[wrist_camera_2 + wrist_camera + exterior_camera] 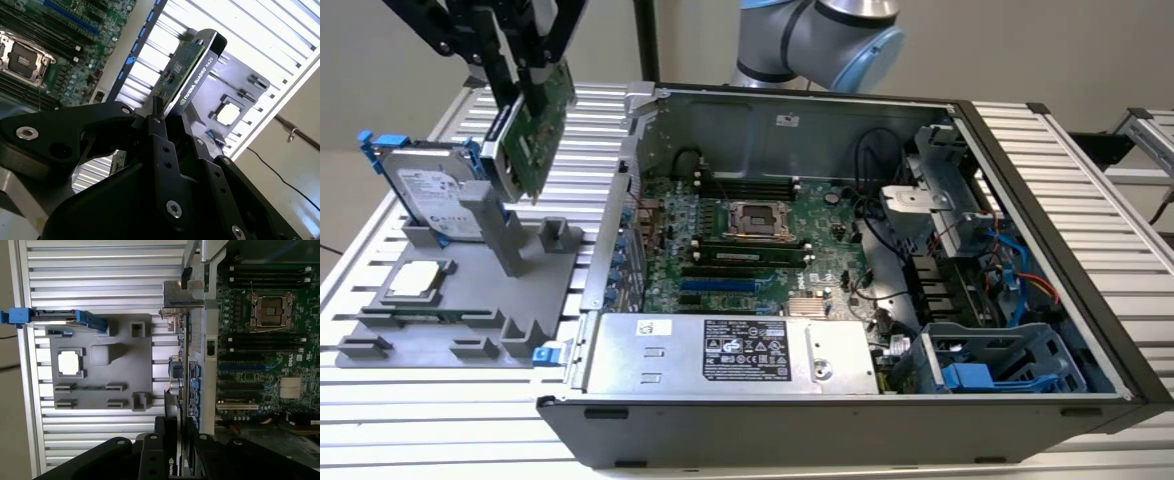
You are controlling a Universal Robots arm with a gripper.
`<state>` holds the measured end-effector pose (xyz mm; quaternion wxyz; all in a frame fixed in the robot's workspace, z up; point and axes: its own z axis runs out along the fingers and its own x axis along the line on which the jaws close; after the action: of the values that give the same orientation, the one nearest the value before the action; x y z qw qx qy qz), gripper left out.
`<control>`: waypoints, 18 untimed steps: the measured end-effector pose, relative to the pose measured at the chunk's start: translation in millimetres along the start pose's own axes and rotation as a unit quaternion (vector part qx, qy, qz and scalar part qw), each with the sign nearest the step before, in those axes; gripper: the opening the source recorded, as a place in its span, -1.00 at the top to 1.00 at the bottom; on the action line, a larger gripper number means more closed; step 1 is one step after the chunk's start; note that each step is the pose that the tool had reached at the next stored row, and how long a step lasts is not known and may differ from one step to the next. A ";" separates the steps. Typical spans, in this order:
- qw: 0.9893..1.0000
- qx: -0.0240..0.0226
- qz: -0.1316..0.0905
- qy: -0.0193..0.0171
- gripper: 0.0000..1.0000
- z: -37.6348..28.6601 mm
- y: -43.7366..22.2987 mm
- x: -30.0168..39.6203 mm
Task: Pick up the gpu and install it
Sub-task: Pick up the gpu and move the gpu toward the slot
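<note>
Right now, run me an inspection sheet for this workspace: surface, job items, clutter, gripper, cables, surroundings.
Surface: ribbed metal table, with a grey parts holder on it at the exterior view's left.
Job's things: gpu held on edge in the air, outside the case; open computer case lying on its side, motherboard exposed.
Clutter: hard drive in a blue frame standing in the holder; CPU chip lying flat on the holder.
Gripper: jaws shut on the gpu's upper edge.
Cables: blue and red cables inside the case, at the exterior view's right.
Surroundings: robot arm joint behind the case; plain wall beyond.
</note>
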<state>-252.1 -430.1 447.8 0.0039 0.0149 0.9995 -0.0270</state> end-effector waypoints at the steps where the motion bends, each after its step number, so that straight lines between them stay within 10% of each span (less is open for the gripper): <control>1: 1.000 0.000 0.000 0.000 1.00 0.0 0.0 -1.6; 18: 1.000 0.000 0.000 0.000 1.00 0.2 0.9 -29.7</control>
<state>-222.3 -430.1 447.8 0.0039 0.0149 0.9995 -0.0270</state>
